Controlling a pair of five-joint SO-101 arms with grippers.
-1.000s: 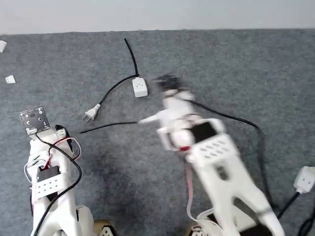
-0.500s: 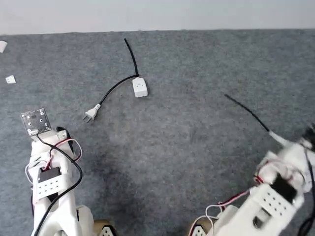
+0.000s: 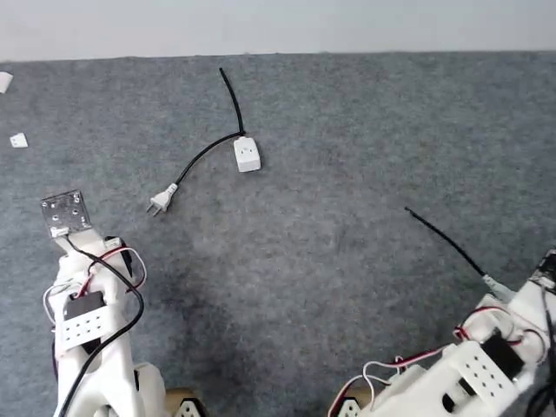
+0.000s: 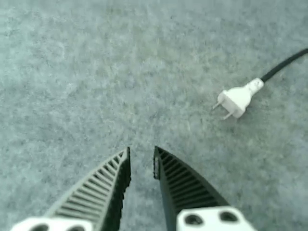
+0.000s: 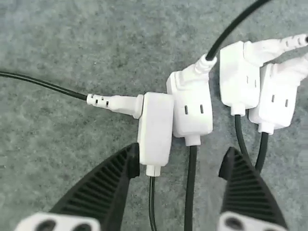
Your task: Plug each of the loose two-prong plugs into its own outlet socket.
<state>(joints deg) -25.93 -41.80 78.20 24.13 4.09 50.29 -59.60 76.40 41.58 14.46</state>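
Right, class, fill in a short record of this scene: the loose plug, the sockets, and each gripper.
Loose plug: white, two-prong, lying unplugged on the grey carpet.
Lone socket: white, on the carpet, apart from the loose plug.
Left gripper: jaws slightly apart, empty, short of the loose plug.
Right gripper: open, above a cluster of four sockets.
Second plug: appears seated in one socket of the cluster.

White 2-prong loose plug (image 3: 157, 205) lay flat, unplugged, prongs toward 7 o'clock. Its black cord curved toward 1 o'clock, up to a white lone socket (image 3: 248, 155), face up. In rt wrist view, four white sockets (image 5: 191, 108) lay bunched side by side; the end socket (image 5: 155, 127) had a seated plug (image 5: 115, 102) in it.
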